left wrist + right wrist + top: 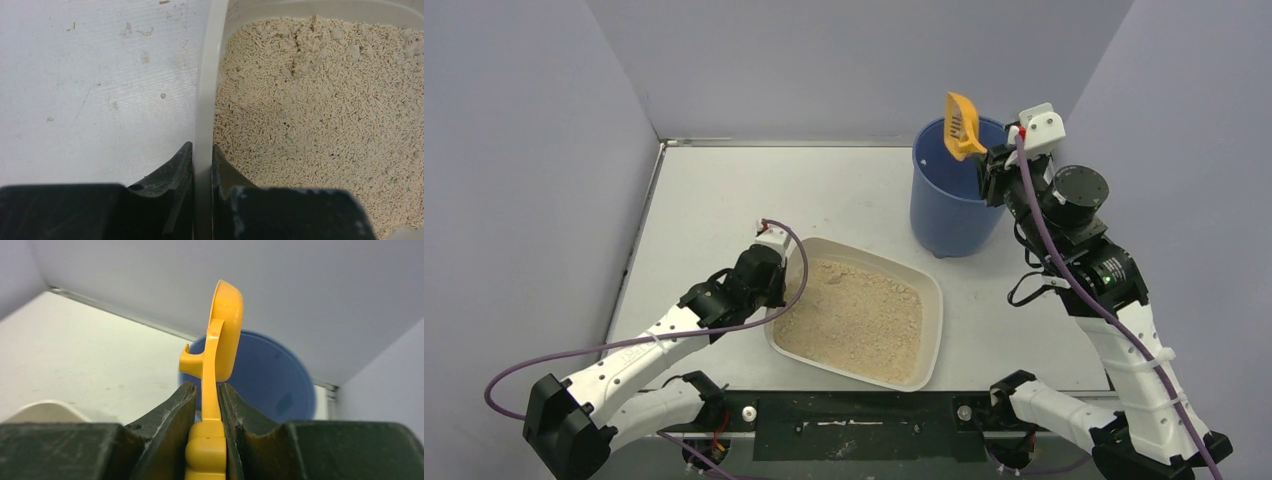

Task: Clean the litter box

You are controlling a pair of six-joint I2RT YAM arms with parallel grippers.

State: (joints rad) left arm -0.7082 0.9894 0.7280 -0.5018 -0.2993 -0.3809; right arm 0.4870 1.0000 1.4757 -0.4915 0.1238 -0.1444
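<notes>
**Task item.** The litter box (933, 330), a shallow off-white plastic rectangular tray with rounded corners, lies on the white surface (754, 190) directly ahead of the left hand (774, 285). It sits skewed to the surface edges. It is filled with beige pelleted litter (854, 320). In the left wrist view the litter (320, 125) is short sticks with a few greenish specks. Lumpy clumps sit at the end farthest from that hand. The bed is uneven.

**Left hand.** The left hand (202, 150) is clenched on the tray's rim (205, 75). One finger is outside over the bare surface (90, 90) and the other is inside against the litter.

**Right hand.** The right hand (989, 165) is well apart from the tray. It grasps the handle of a small orange slotted plastic scoop (961, 122). In the wrist view the handle is pinched between the fingers of this hand (207, 390), and the scoop (225, 335) rises above them, bowl uppermost. The tall round blue plastic bucket (949, 210) stands just beyond and below this hand, its open mouth (270, 375) behind the scoop.
</notes>
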